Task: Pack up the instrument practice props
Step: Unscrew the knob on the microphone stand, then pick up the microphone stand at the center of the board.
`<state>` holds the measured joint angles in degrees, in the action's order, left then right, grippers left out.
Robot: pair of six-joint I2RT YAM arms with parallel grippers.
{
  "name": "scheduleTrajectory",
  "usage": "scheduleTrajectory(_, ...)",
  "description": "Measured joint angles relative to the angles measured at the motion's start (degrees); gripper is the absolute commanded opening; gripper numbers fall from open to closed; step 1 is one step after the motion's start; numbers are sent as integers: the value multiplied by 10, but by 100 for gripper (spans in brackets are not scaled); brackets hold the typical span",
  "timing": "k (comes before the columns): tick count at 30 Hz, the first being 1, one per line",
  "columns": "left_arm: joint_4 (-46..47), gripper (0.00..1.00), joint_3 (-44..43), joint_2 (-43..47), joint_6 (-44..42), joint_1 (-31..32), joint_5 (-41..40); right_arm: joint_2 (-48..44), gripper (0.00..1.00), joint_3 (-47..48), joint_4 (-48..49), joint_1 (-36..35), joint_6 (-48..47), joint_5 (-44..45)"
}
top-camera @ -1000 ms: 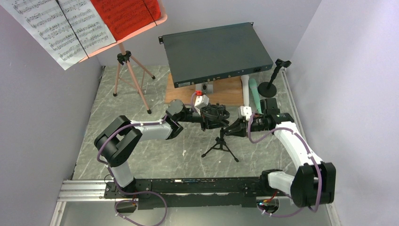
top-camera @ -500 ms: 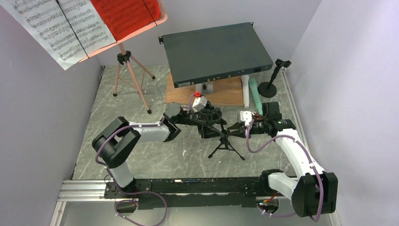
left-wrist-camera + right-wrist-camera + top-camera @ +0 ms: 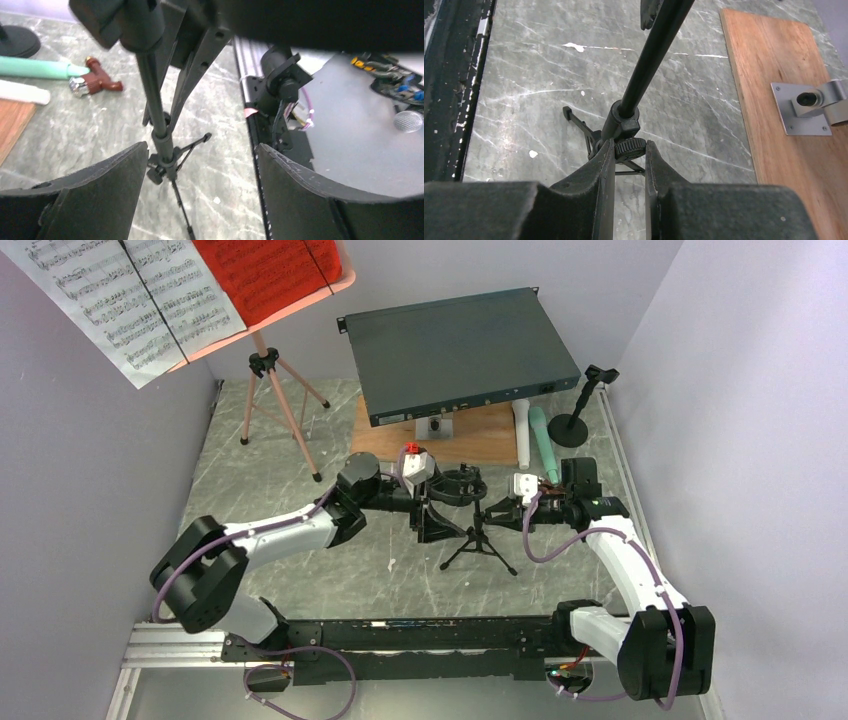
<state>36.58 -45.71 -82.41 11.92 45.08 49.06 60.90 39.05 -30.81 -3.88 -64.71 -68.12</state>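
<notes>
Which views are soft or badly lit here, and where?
Top external: evenly lit, sharp throughout, no hard shadows around the small tripod. Left wrist: its own fingers and the dark mass along the top are blurred, the tripod's pole and the table top sharper. Right wrist: fingers soft up close, the tripod's knob and the wooden board crisp; no glare that I can see.

The table is grey marble streaked with white veins. The music stand is salmon pink. It carries a white page lined with black notes and a bright red page. The box is dark grey, and the board is warm brown wood. One tube is white and the mint tube is pale green. The mic stand and tripod are black. The left arm and right arm are white with black joints and purple cables.
</notes>
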Motion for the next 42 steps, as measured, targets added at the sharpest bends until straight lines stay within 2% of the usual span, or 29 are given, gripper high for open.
scheduleTrajectory(3, -75, 85, -2, 17, -56, 0, -19, 0, 1, -1, -2, 2, -21, 2)
scheduleTrajectory(4, -96, 85, -2, 20, -70, 0, -24, 0, 5, -1, -9, 3, -35, 2)
scheduleTrajectory(12, -186, 85, 29, 40, -114, 0, -50, 26, 45, 28, -163, 37, -199, -3)
scheduleTrajectory(16, -214, 86, 32, 68, -129, 0, -62, 48, 56, 32, -227, 59, -250, -1)
scheduleTrajectory(20, -237, 86, 32, 100, -146, 0, -73, 47, 62, 41, -265, 78, -263, -11)
scheduleTrajectory(26, -280, 86, 32, 125, -170, 0, -89, 52, 63, 62, -282, 85, -248, -50)
scheduleTrajectory(32, -285, 86, 35, 132, -171, 0, -95, 74, 63, 67, -231, 49, -162, -64)
scheduleTrajectory(37, -287, 87, 43, 144, -170, 0, -96, 76, 54, 67, -173, 13, -95, -62)
scheduleTrajectory(42, -292, 89, 43, 172, -171, -7, -97, 107, 45, 68, -167, 6, -94, -56)
